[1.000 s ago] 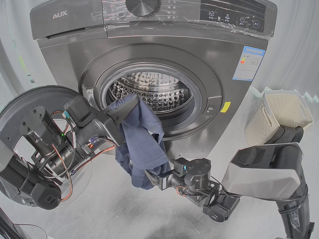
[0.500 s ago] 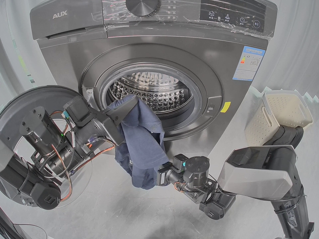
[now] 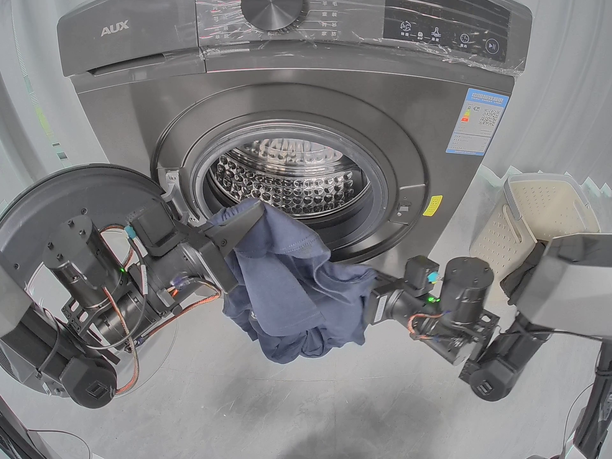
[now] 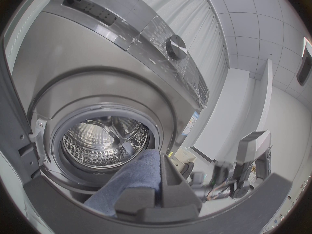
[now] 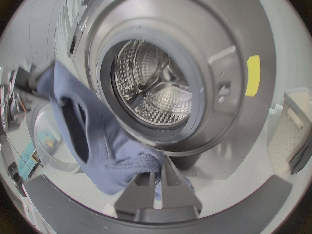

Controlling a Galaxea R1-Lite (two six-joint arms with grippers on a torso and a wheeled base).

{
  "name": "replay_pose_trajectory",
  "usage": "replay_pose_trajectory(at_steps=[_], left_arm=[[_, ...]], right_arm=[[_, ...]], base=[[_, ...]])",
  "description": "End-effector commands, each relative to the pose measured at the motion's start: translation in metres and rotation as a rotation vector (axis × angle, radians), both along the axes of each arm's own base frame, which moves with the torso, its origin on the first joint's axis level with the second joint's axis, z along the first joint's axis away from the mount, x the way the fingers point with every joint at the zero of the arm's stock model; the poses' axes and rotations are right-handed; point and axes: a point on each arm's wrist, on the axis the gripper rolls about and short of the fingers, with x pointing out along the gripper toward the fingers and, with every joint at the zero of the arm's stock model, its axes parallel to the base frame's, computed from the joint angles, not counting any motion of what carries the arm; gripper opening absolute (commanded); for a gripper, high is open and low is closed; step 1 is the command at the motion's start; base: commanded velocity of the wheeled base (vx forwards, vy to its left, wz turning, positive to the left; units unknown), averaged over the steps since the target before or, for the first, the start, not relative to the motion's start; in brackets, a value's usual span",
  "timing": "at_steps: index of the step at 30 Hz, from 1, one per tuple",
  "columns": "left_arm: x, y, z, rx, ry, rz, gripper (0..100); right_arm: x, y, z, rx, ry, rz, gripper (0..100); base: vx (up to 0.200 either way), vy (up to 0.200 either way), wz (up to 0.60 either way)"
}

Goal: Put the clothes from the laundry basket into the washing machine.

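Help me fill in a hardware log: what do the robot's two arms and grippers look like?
Both arms are black with cylindrical joints. The left arm carries orange braided cables, a green light and a teal tag. The right arm has thinner orange wiring, a green light and a pale grey angular shell. The left gripper and right gripper have dark grey wedge-shaped fingers.

Head view: high, close, facing forward and down at the washer (image 3: 127, 116) front. Left wrist view: low, left of the opening, facing up into the drum (image 4: 104, 140). Right wrist view: low, near, facing the drum. All share drum and garment (image 3: 299, 288).
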Motion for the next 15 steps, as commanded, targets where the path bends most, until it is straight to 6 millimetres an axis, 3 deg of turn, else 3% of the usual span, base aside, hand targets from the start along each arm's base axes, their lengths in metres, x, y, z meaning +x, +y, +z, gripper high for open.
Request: replay_pose_trajectory(at_steps=[1, 2, 4, 15], left_arm=[[0.002, -0.001, -0.018, 0.039, 0.063, 0.002, 0], [0.002, -0.001, -0.018, 0.039, 0.063, 0.002, 0], [0.000, 0.000, -0.022, 0.049, 0.073, 0.001, 0], [0.000, 0.010, -0.029, 0.073, 0.094, 0.031, 0]], right_arm=[[-0.026, -0.042, 0.060, 0.074, -0.121, -0.036, 0], [-0.026, -0.042, 0.060, 0.074, -0.121, -0.036, 0], [-0.030, -0.054, 0.084, 0.120, -0.190, -0.062, 0], [-0.042, -0.083, 0.126, 0.195, -0.314, -0.137, 0]], base=[[0.000, 0.000, 0.00], [0.000, 0.000, 0.00], [0.000, 0.000, 0.00], [0.000, 0.000, 0.00]])
